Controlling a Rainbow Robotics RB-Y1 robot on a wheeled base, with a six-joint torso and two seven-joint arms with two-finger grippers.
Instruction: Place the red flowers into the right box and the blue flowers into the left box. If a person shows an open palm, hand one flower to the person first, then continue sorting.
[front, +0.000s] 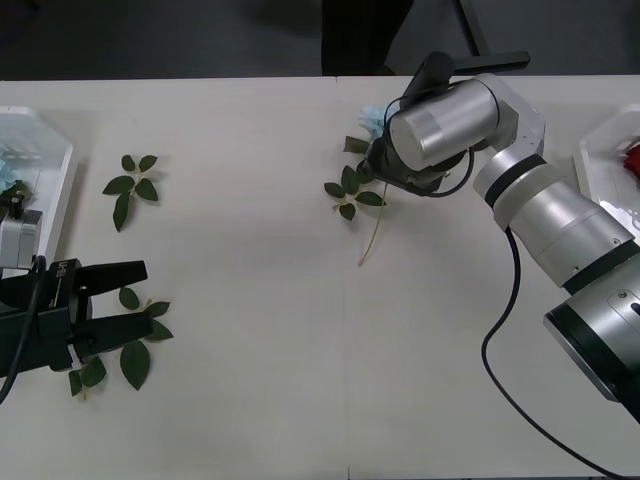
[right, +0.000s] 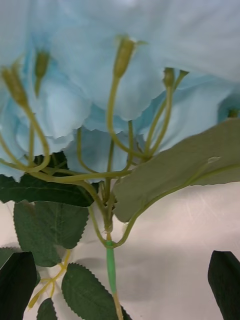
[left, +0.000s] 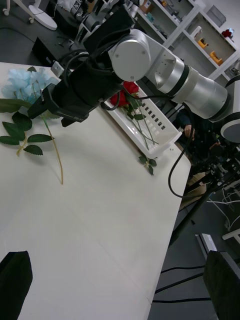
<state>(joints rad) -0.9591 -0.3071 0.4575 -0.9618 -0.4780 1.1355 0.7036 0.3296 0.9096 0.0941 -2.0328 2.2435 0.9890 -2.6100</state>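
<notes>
**Inspector A:** We record the pale sky-blue artificial hydrangea (front: 372, 122) lying on the white table (front: 250, 260), its thin green stem (front: 372, 235) running from the head back toward the robot's side. The right gripper (right: 120, 287) sits over the head end. In the right wrist view its two black fingertips (right: 15, 285) stand wide apart at either side of the stem, nothing between them gripped.

**Inspector B:** Agreed. The stem passes roughly midway between those fingers, just below the bloom and above the serrated leaves (right: 50, 227). Its long axis seems to lie across the closing direction, though at this close range we cannot be certain how far above it the tips stand.

**Inspector A:** The left gripper (front: 135, 298) is well away from the hydrangea, near the loose green leaf sprig (front: 125, 355), its black fingers parted and empty.

**Inspector B:** So the right arm is plainly nearer. We note the shallow white plastic tray (front: 45, 175) for blue flowers lies far across the table from the hydrangea, beyond the left gripper. The opposite white tray (front: 600, 160) already holds a red rose (front: 632, 160).

**Inspector A:** We judge the coming move to be a descent and closure on the stem.
</notes>
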